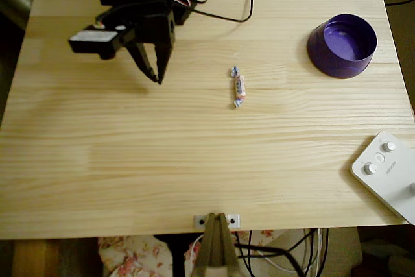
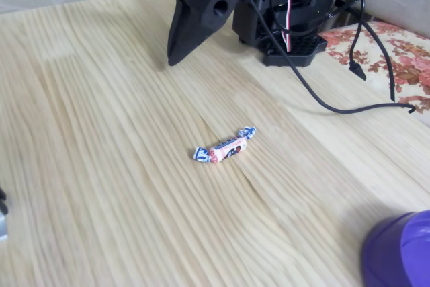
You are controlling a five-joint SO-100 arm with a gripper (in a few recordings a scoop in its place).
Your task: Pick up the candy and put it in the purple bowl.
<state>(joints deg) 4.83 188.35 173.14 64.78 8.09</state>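
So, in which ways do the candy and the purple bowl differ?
The candy is tiny and elongated; the purple bowl is round and far larger. The candy is pinkish-white with bluish twisted ends; the bowl is solid purple. The candy lies flat mid-table; the bowl stands open-side up near a corner. Both rest untouched.

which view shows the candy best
The fixed view: the candy sits close and large, its twisted ends and printed body clear. In the overhead view it is a small sliver mid-table, wrapper detail lost.

Black arm hunched; jaws closed (tips down).
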